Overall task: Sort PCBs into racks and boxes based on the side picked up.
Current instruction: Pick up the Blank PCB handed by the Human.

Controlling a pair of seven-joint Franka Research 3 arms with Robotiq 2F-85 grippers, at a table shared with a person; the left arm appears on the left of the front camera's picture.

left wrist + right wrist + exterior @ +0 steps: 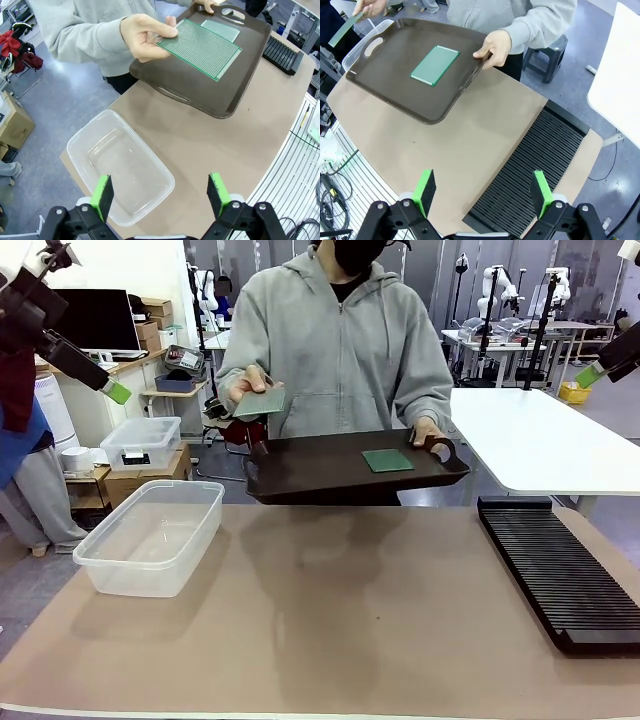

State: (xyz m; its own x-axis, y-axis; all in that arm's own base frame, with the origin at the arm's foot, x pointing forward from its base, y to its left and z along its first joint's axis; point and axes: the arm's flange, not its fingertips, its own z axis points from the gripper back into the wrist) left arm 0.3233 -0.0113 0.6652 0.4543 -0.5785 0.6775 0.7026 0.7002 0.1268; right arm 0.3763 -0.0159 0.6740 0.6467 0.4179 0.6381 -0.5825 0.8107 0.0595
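Directly across the table [330,630], a person in a grey hooded top holds a dark brown tray [300,485] just above the table's far edge, with one hand [428,430] gripping a handle at the tray's end. The person's other hand [245,388] pinches a green PCB [262,403] by one edge and holds it lifted clear of the tray, its perforated face visible in the left wrist view. A second PCB [387,460] lies flat on the tray, near the hand that grips the handle.

On the table toward the robot's left stands a clear plastic box [130,575] with rounded corners. On the robot's right lies a long black rack [560,570] with many narrow parallel slots. Box and rack are well apart, with bare table between them.

The left tool [160,192] hangs high over the near end of the box, its green-padded fingers spread wide and gripping nothing. The right tool [483,189] hangs high over the near end of the rack and the table beside it, its fingers also spread wide and gripping nothing. Both tools are well apart from the tray and both PCBs.
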